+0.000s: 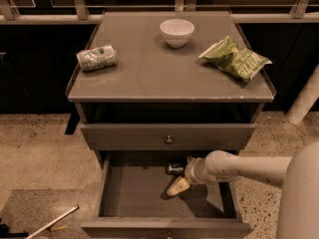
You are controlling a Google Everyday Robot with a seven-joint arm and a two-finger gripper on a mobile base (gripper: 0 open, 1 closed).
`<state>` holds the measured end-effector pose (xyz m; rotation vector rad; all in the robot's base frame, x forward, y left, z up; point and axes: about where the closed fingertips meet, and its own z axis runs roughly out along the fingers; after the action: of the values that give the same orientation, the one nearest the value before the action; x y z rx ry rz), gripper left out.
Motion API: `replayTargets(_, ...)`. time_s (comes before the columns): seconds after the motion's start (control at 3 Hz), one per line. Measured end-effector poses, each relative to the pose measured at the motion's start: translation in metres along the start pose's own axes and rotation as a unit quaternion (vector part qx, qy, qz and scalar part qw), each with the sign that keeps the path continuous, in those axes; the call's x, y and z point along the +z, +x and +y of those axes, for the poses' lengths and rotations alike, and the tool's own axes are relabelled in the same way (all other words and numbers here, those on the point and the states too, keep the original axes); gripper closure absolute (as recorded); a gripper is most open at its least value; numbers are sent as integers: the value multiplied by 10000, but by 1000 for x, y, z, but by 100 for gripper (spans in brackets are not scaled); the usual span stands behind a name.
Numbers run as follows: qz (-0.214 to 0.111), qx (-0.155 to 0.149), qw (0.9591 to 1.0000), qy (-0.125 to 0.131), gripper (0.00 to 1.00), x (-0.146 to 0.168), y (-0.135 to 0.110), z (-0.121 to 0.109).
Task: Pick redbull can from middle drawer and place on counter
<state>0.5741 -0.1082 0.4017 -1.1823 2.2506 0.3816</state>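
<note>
The middle drawer [134, 193] is pulled open below the cabinet, and its grey floor shows. The redbull can [174, 169], small and dark with a silver end, lies near the drawer's back, right of centre. My gripper [179, 179] reaches into the drawer from the right on a pale arm and is right beside the can, level with it or just in front. Whether it touches the can I cannot tell. The counter [164, 76] is the flat grey-brown top above.
On the counter lie a white-and-green can [96, 58] on its side at the left, a white bowl [177, 32] at the back, and a green chip bag [235, 59] at the right. A closed drawer front with a knob [168, 139] sits above the open drawer. A pale stick [52, 223] lies on the floor.
</note>
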Motion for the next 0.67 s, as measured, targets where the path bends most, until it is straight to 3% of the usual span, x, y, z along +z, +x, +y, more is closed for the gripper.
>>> replayTargets(0.67, 142, 199, 9995, -198, 0, 28, 11, 0)
